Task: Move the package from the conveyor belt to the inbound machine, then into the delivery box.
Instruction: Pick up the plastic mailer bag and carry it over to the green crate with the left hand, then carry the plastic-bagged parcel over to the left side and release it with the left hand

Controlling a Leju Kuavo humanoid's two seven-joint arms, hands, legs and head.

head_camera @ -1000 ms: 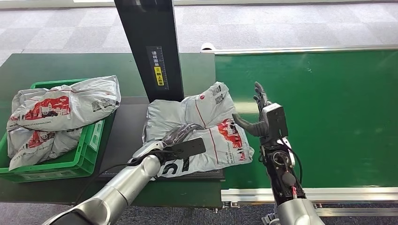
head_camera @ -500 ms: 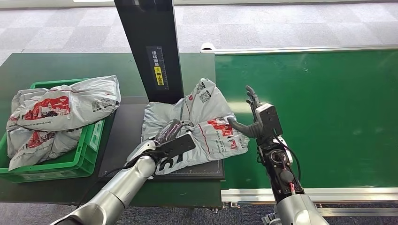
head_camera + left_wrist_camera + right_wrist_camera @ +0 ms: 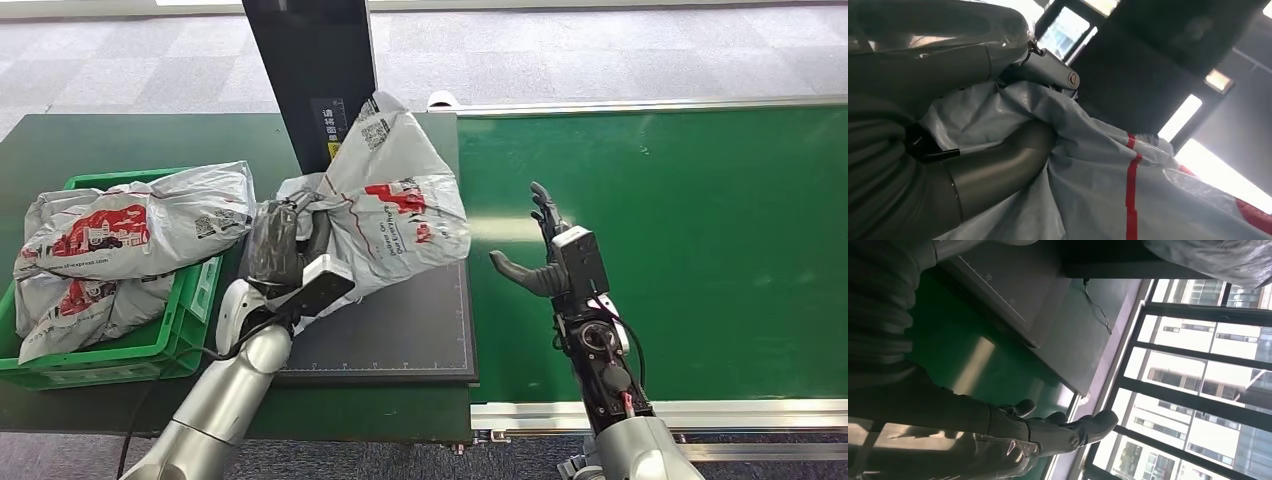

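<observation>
The left hand [image 3: 275, 250] grips the grey package [image 3: 385, 205], lifted above the inbound machine's plate [image 3: 400, 330] toward ten o'clock, while the right hand [image 3: 545, 255] hangs spread and empty; the slack bag could snag the black column [image 3: 310, 80] or slip before the green box [image 3: 165, 340].
</observation>
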